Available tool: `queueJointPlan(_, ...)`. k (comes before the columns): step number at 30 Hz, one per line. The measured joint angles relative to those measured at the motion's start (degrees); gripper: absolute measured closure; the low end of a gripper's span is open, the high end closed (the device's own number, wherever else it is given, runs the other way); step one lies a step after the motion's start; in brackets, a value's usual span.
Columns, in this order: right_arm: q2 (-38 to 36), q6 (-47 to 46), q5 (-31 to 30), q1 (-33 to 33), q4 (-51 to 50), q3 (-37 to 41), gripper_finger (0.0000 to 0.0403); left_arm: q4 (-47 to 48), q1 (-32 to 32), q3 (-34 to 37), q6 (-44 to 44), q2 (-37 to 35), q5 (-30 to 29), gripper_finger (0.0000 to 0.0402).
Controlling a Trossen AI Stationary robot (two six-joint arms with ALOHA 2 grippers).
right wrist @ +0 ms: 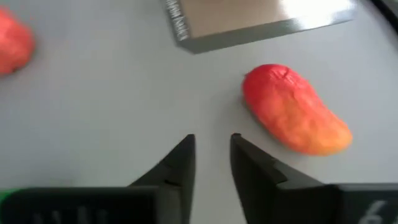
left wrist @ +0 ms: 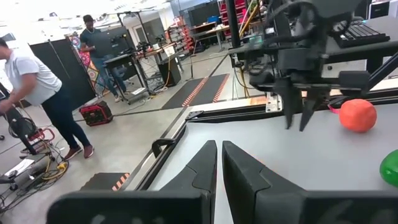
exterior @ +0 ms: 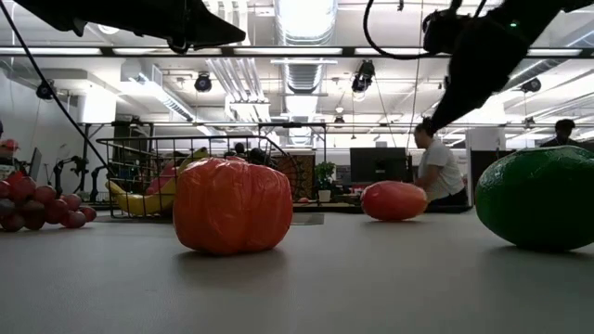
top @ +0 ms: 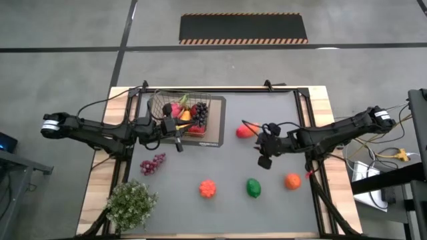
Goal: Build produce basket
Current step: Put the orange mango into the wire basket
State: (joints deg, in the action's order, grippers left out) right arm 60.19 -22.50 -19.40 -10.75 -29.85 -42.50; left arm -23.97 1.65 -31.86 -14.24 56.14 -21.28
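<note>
The dark wire basket [top: 180, 110] stands on a flat mat [top: 215, 137] at the table's far left. It holds a banana, dark grapes and other produce, and it also shows in the low view [exterior: 186, 172]. A red-orange mango [top: 245, 130] lies on the table right of the mat. My left gripper [top: 177, 144] hovers shut and empty just near of the basket. My right gripper [top: 265, 160] hovers above the table, near-right of the mango [right wrist: 295, 112]. It is empty, with its fingers a little apart.
Red grapes [top: 152, 164], a red-orange fruit [top: 208, 189], a green lime [top: 253, 188] and an orange [top: 292, 181] lie on the table's near half. A potted plant [top: 131, 203] stands at the near left corner. People stand in the room beyond the table [exterior: 436, 167].
</note>
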Motion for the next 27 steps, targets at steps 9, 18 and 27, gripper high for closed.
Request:
queueJointPlan(9, 2.25, 10.57, -0.31, 10.00, -3.19, -2.34, 0.0154, -0.04, 0.00, 0.01, 0.28, 0.00, 0.00, 0.0393)
queueJointPlan(18, 11.65, 40.20, 0.29, 20.94, 3.89, -2.48, 0.0051, 0.00, 0.00, 0.02, 0.28, -0.02, 0.00, 0.0393)
queueJointPlan(27, 22.36, 55.93, 2.75, 26.62, 6.30, -7.64, 0.0062, 0.11, 0.00, 0.02, 0.27, -0.02, 0.00, 0.0393)
